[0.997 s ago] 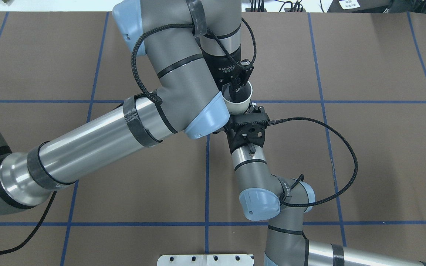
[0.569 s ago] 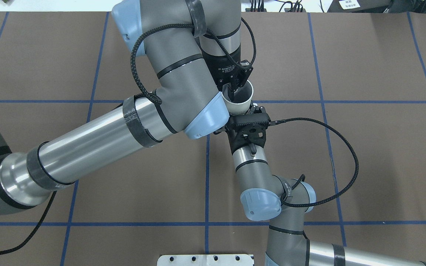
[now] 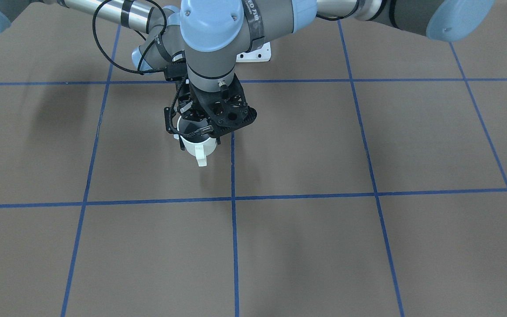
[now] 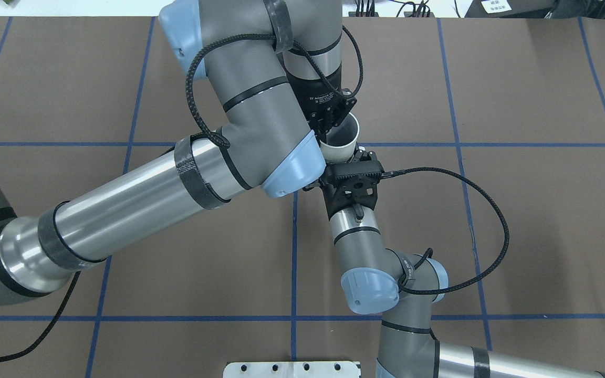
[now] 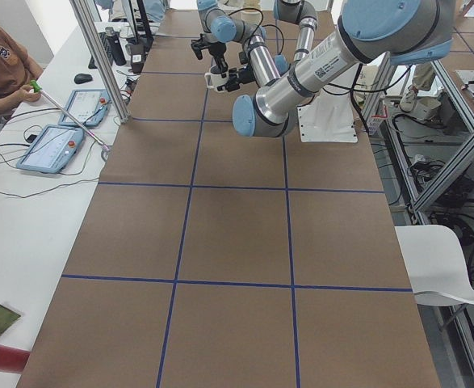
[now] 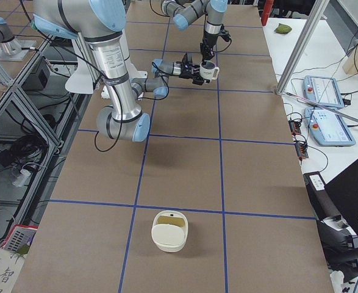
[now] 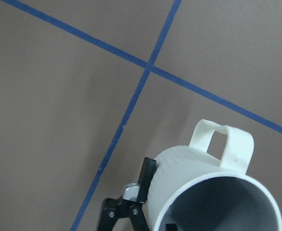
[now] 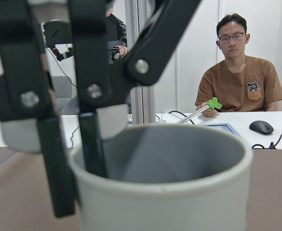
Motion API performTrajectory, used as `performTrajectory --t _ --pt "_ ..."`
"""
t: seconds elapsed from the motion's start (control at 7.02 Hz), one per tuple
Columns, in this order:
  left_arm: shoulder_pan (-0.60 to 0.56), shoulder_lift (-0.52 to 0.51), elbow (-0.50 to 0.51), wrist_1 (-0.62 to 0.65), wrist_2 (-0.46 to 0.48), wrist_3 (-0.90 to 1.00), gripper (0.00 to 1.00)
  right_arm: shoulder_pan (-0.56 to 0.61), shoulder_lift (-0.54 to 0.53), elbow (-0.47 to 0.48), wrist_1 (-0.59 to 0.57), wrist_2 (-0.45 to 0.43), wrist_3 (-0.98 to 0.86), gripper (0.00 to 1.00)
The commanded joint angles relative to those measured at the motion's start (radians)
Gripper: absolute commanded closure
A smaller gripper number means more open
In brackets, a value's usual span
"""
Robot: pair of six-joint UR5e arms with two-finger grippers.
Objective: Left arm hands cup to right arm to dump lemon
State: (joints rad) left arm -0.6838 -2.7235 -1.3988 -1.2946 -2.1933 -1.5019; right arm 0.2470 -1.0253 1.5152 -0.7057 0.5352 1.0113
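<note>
Right wrist-mounted view sits almost against the cup (image 8: 165, 192), and we see the left gripper (image 8: 78, 187) reaching down, jaws narrow and pinching the wall: one finger inside the rim, one outside. We judge this rim pinch is chosen to leave the body free, because the right gripper (image 3: 190, 128) comes in level from the side with the cup between its jaws (whether they have clamped on it, we cannot tell). The handle (image 7: 240, 144) lies on the far side from the right jaws and round the rim from the left ones, clear of both. No lemon shows; the cup's floor is hidden, so presumably it rests beneath the left jaws.
</note>
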Motion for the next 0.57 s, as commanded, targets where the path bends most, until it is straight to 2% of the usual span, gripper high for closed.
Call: performTrajectory --t 0.0,0.43 --pt "0.0 -0.002 -0.003 0.004 0.0 -0.008 1.0 0.0 -0.001 0.002 0.0 0.0 0.001 0.0" --pt "0.0 -0.002 -0.005 0.009 0.0 -0.009 1.0 0.001 -0.01 0.007 0.003 -0.008 0.0 0.0"
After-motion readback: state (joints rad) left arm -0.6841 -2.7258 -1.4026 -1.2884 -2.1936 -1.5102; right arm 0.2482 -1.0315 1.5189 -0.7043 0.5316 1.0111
